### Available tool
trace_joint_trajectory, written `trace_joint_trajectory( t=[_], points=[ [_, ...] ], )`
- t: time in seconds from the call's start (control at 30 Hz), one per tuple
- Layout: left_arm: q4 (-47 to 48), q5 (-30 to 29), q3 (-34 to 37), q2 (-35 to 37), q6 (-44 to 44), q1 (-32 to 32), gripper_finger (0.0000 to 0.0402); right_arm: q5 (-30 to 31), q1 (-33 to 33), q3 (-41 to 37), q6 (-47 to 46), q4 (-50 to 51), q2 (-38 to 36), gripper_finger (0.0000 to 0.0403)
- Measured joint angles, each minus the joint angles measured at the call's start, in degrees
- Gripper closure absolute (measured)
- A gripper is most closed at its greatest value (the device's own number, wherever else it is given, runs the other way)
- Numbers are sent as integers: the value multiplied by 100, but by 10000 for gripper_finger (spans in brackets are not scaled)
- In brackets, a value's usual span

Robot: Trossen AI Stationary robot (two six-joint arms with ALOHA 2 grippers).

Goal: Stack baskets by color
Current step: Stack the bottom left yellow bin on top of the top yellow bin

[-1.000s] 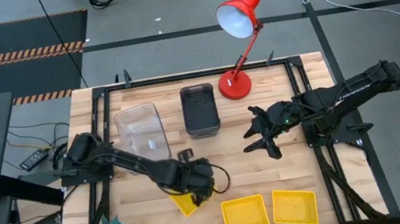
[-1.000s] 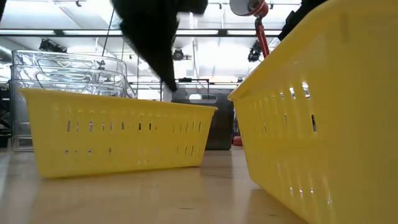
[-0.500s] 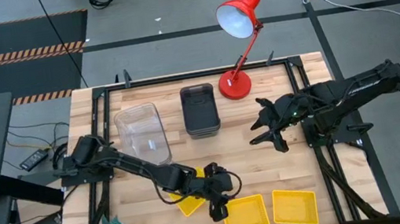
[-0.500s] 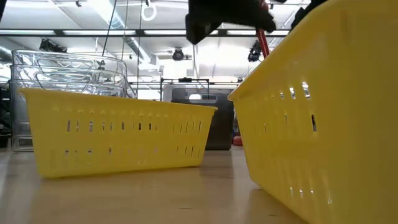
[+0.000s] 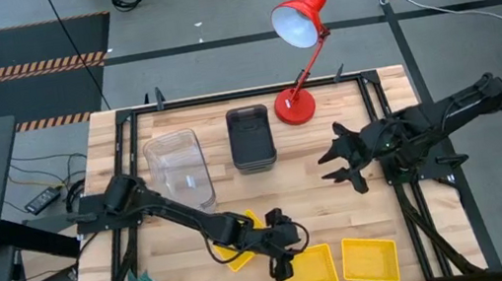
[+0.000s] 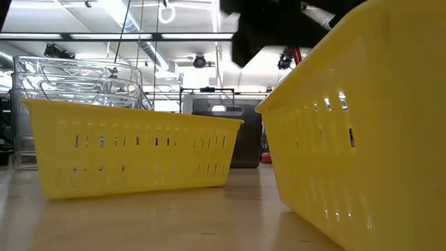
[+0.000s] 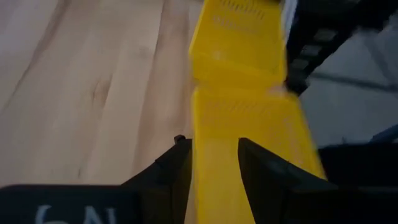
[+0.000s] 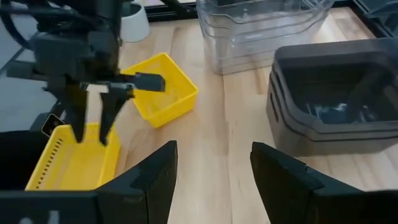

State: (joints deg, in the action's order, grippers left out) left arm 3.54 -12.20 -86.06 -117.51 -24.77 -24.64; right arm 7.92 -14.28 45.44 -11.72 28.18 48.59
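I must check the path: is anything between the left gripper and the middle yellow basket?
Nothing visible. The left gripper hangs directly over the near-left edge of the middle yellow basket, its jaws astride that wall in the left wrist view.

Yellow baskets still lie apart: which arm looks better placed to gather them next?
The left. Its left gripper hangs at the rim of the middle yellow basket, jaws astride the wall. The right gripper hovers open over bare table, nearer the grey stack.

The wooden table [image 5: 362,216] bears three yellow baskets [image 5: 370,259], clear stack [image 5: 178,167], grey stack [image 5: 251,138], red lamp [image 5: 295,107].
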Motion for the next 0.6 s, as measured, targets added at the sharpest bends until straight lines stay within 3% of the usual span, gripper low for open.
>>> trace_joint_trajectory(
  t=[0.37,0.6],
  points=[
    [-293,179,0,-537,161,-4,165,-5,-68,-327,-16,-246,18,194],
    [79,251,13,-640,244,-2,185,-6,-68,-325,-16,-358,-7,194]
  ],
)
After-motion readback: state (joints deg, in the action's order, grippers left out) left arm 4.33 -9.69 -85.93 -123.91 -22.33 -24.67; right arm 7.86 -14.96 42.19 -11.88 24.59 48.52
